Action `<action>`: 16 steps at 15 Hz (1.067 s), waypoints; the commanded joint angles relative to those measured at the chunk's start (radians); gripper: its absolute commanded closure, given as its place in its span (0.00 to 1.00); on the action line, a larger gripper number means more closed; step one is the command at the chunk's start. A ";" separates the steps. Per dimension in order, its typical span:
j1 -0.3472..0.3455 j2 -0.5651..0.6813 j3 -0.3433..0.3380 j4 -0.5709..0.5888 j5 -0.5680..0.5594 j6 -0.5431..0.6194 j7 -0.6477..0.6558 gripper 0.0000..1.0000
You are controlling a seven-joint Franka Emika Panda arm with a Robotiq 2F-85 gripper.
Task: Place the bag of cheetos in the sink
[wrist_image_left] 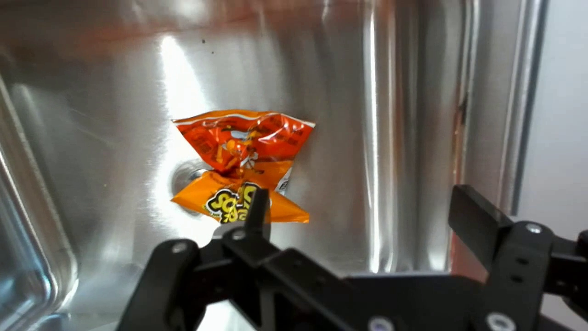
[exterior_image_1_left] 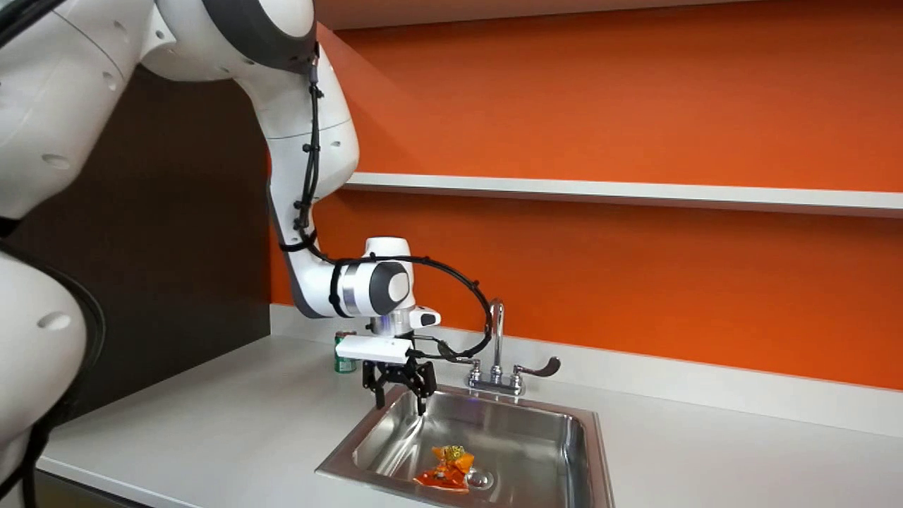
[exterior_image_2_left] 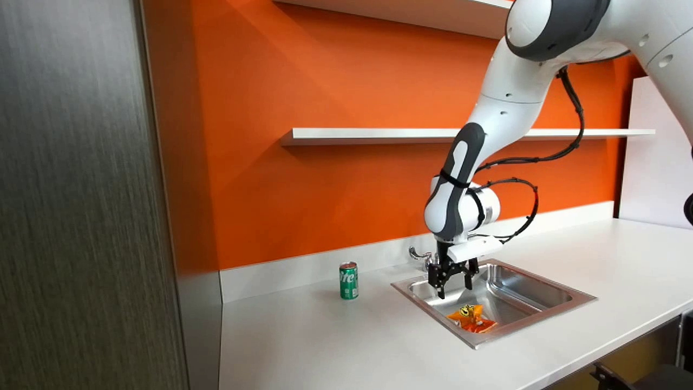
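Orange-red cheetos bag [wrist_image_left: 257, 142] | in sink [exterior_image_1_left: 525, 427] | below spread fingers [wrist_image_left: 477, 223], apart

In an exterior view, the green can [exterior_image_2_left: 348, 281] bears large white letters, of which "ite" can be read; a smaller white mark lower down is too tiny to make out. In the wrist view, the snack bag [wrist_image_left: 257, 170] carries yellow letters with black outlines on its orange part, but the bag is crumpled and the lettering partly covered, so the whole word cannot be read. A dark block of small print on its red part is blurred. In both exterior views its lettering is too small to read
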 commanded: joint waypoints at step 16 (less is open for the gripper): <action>0.050 -0.452 0.088 -0.273 -0.143 -0.242 0.218 0.00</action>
